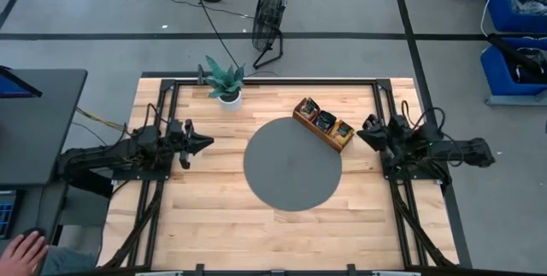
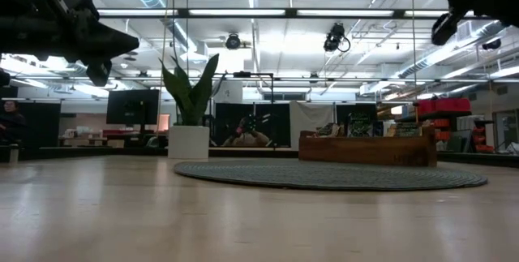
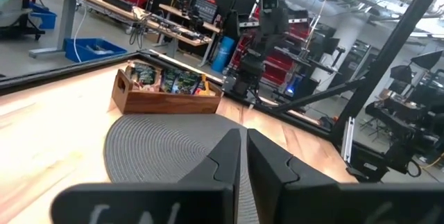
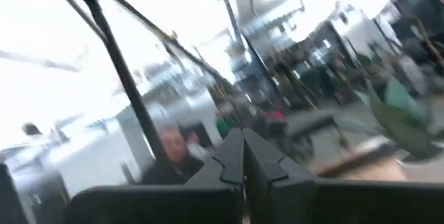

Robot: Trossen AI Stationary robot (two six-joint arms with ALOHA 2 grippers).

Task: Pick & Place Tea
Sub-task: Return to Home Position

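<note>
Tea (image 1: 325, 122) seen packed in tray (image 3: 166, 103); none spotted loose on mat (image 1: 291, 169), so probably all placed. Left gripper (image 1: 203, 144) and right gripper (image 1: 362, 136) pressed together, empty.

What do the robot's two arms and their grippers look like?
The left arm and right arm are near-black, jointed and bulky, with cables looping beside them. The left gripper and right gripper each end in two dark angular fingers tapering to a point.
</note>
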